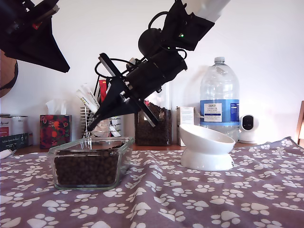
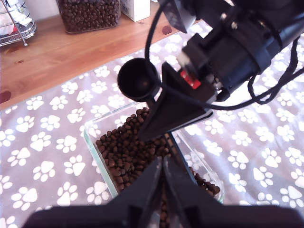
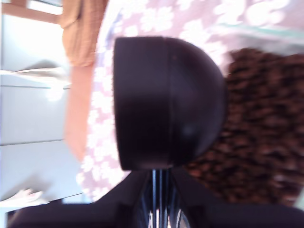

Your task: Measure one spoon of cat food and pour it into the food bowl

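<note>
The black spoon (image 2: 137,78) hangs with its round cup empty, just over the far rim of a clear glass dish (image 2: 93,145). My second gripper (image 3: 159,185) is shut on the spoon's thin handle, and the spoon's cup (image 3: 166,102) fills its wrist view. The dish is full of brown cat food (image 2: 126,152). In the exterior view my second gripper (image 1: 97,119) slants down into the dish (image 1: 90,141). My first gripper (image 2: 162,166) is shut on nothing, high over the dish, at the exterior view's top left (image 1: 64,66). The white food bowl (image 1: 206,142) stands empty to the exterior view's right of the dish.
A paw-print cloth (image 1: 156,199) covers the table. Behind it on the wooden surface stand a tall jar of kibble (image 1: 153,126), a large water bottle (image 1: 219,95), a wire rack of sachets (image 1: 92,111), a tissue box (image 1: 55,130) and a small white camera (image 1: 248,127).
</note>
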### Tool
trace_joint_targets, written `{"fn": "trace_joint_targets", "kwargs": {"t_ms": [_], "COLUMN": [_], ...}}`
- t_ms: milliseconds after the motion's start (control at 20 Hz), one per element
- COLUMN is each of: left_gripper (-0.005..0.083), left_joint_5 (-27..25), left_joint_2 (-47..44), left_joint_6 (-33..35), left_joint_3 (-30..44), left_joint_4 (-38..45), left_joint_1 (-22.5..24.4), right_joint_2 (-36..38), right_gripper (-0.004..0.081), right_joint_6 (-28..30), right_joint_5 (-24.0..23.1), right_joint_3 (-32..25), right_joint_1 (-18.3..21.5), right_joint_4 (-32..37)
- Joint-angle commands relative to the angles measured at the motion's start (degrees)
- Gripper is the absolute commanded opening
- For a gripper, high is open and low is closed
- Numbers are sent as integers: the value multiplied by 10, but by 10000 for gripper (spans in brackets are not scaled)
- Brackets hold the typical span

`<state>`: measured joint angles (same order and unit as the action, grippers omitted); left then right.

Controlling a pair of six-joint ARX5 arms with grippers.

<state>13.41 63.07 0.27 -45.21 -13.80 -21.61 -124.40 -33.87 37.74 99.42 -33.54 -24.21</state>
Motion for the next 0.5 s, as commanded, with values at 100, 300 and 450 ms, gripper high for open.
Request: {"fn": "trace_joint_targets", "kwargs": {"t_ms": [100, 300, 450], "left_gripper": [-20, -20, -20], "left_joint_5": [1, 3, 3], "left_joint_2": [2, 2, 2], "left_joint_6": [-3, -9, -10], "left_joint_3": [5, 5, 5], "left_joint_4": [1, 1, 0], "left_joint_1": [1, 1, -1], "right_joint_2": [-16, -16, -16], "right_gripper": [-10, 42, 154], "right_joint_6": [40, 59, 70], "right_joint_5": [-54, -85, -97], "right_joint_3": [1, 1, 1], "right_joint_1": [-15, -27, -29], "right_joint_4": [-17, -19, -21]}}
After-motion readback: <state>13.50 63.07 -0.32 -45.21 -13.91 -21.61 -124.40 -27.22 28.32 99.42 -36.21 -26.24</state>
